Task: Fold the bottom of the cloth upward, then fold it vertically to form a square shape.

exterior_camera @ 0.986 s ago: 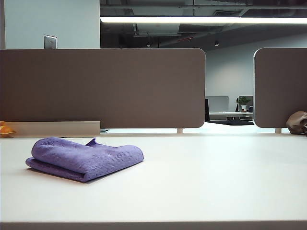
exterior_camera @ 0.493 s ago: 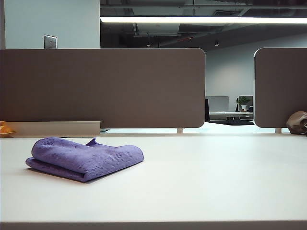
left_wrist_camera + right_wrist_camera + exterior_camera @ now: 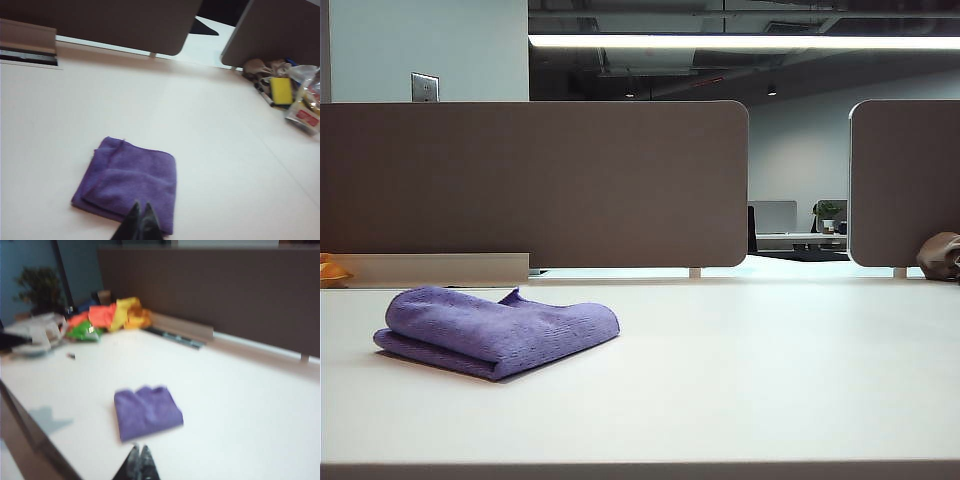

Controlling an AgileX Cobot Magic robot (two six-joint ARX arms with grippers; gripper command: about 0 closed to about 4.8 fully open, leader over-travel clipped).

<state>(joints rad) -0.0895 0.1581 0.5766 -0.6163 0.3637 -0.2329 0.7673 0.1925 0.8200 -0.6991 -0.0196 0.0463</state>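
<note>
Cloth (image 3: 127, 182) is seen folded near the desk (image 3: 215, 130) left edge; left gripper (image 3: 141, 224), closed and empty, hangs over its hem, nearer than closed right gripper (image 3: 138, 460).

Exterior: low, table-level. Both wrists: high, downward; all share cloth (image 3: 498, 330).

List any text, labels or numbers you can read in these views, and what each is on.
None can be read.
Red-and-white packet on the table's right side, left wrist view: it has a red label, too blurred to read.
Yellow item beside it: no print visible.
Purple cloth: no tag or lettering showing.
Wall plate, exterior view: blank.
</note>
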